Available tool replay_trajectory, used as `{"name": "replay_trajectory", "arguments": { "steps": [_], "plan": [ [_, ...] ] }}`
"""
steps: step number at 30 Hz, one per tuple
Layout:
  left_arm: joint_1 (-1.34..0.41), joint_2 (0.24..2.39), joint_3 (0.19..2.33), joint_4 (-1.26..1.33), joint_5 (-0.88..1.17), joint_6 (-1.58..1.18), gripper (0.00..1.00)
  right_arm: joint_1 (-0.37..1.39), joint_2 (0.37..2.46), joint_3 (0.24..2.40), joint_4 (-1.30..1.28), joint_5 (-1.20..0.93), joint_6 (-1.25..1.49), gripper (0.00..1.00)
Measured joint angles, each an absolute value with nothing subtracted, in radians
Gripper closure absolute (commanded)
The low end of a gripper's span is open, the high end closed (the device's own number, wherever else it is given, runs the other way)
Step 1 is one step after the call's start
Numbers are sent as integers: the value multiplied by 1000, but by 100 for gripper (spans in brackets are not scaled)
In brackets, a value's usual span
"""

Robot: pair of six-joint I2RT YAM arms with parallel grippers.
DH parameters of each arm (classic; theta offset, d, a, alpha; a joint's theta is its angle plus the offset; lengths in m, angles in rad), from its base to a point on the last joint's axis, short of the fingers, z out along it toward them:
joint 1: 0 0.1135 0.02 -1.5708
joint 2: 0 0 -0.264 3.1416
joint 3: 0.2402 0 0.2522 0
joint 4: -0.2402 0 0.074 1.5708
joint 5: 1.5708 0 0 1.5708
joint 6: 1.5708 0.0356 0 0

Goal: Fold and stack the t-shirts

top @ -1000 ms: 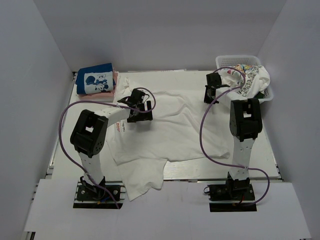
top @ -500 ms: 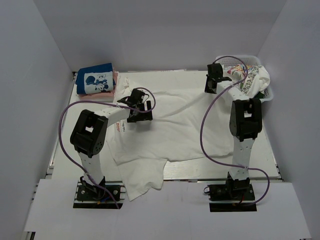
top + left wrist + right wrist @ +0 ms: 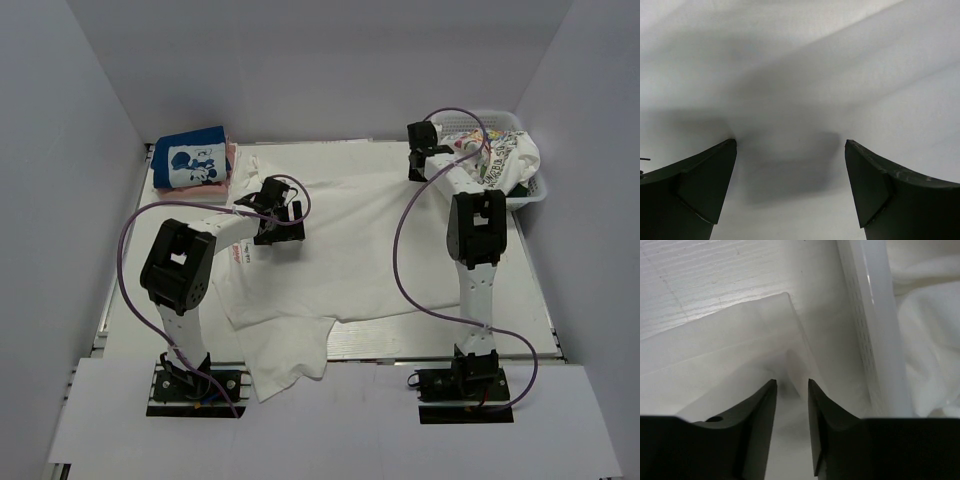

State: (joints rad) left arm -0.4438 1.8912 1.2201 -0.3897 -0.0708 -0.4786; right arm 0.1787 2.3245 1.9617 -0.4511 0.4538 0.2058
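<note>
White cloth first: large white t-shirt (image 3: 350, 240) lies spread flat over most of the counter (image 3: 530, 290). Its long run goes left to right, and one flap hangs over the near edge by the left arm's base.

Blue t-shirt (image 3: 192, 160) sits folded at the far left corner on top of a pink t-shirt (image 3: 231, 160), which shows only as a sliver. Printed t-shirt (image 3: 512, 160) is bunched in the basket (image 3: 470, 117) at far right.

Key relation is the shirt's far right corner. It lies directly ahead of and under the right claw (image 3: 420, 165), just beside the basket wall. The right arm is by far the nearer one, stretched forward to the far edge with the wrist tipped down.

In the right wrist view the fingers stand a narrow slot apart. The cloth corner shows beyond the tips, but nothing is visibly caught between them. I read that as not pinching, though the cloth is right at the tips.

Left claw (image 3: 280, 222) is over the left-middle of the same shirt with the arm bent low. In its wrist view the fingers are spread wide, with only plain white fabric and shadow below and nothing held.

Judgement: fold not started. The next grab likely needs the right claw to close on that corner edge, keeping off the basket wall.
</note>
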Motion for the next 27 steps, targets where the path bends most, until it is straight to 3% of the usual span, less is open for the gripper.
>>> {"name": "replay_trajectory", "arguments": {
  "steps": [5,8,13,17,27],
  "plan": [
    [-441,1893,1232,-406,-66,-476,0,193,2291,1935,-465,433,184,42],
    [-442,1891,1236,-416,-62,-467,0,213,2192,1840,-442,375,176,11],
    [-437,1889,1267,-427,-43,-452,0,254,2048,1754,-401,248,188,10],
    [-433,1924,1417,-451,-45,-439,0,268,2014,1708,-367,195,232,10],
    [-421,2252,1812,-446,-86,-414,0,228,2013,1478,-397,204,321,10]
  ]
}}
